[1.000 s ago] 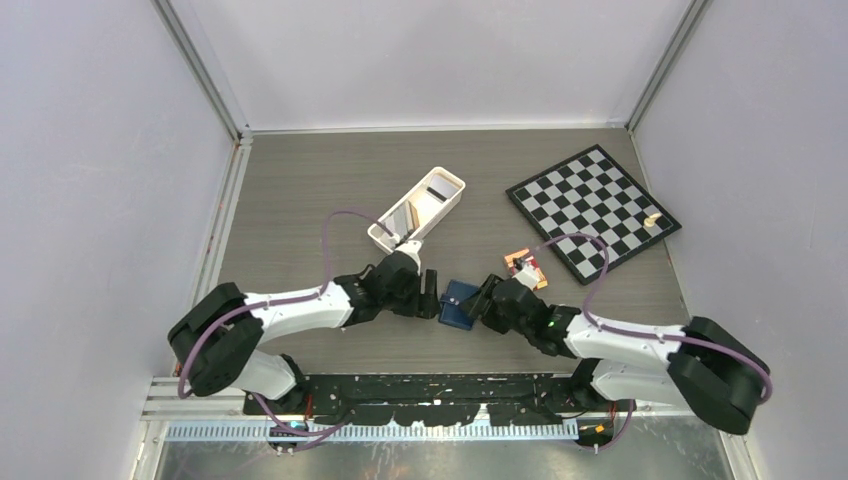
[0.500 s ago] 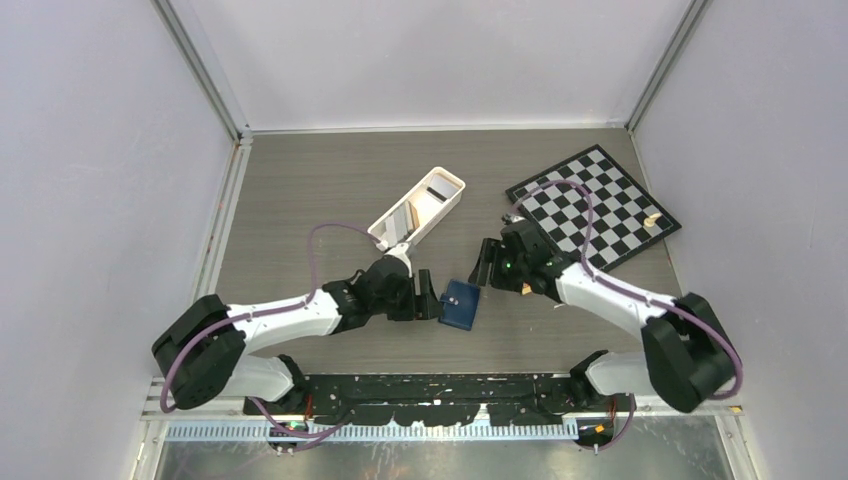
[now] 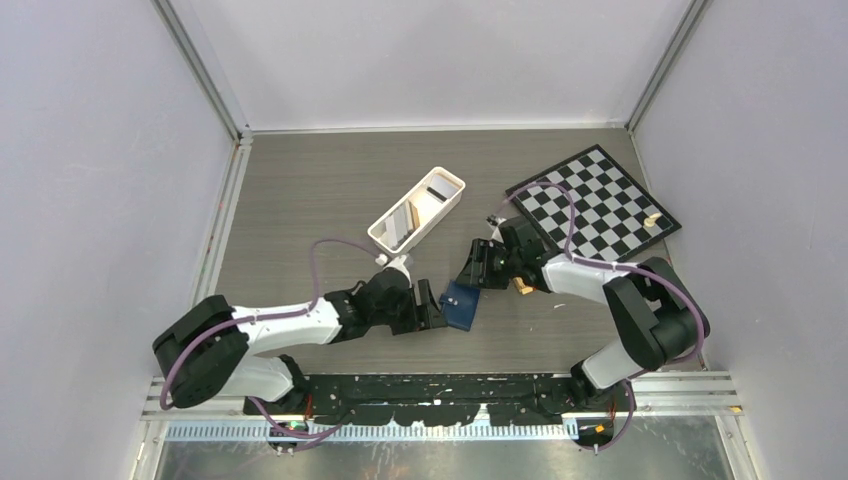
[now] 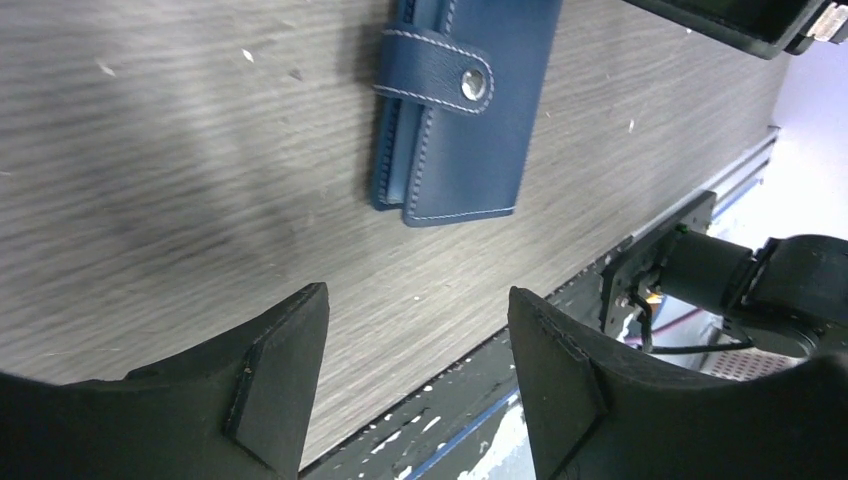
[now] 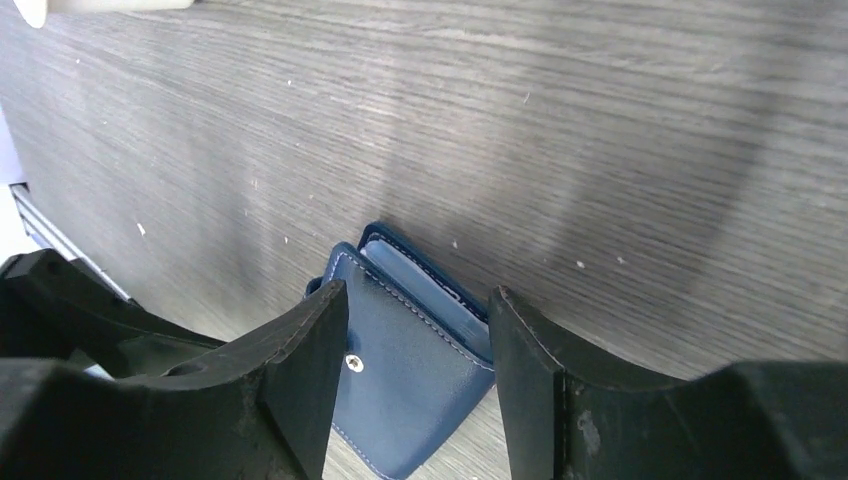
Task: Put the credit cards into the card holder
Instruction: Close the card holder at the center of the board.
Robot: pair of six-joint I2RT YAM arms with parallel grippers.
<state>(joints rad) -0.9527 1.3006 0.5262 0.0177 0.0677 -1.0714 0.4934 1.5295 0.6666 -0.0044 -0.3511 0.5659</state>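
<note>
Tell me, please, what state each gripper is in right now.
Left gripper: open, holding nothing.
Right gripper: open, empty, near the card holder.

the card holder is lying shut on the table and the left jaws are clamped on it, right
Not quite. The card holder does lie shut on the table, but the left gripper is not clamped on it: its jaws stand open, and the holder lies ahead of them, untouched. The left wrist view shows this.
</note>
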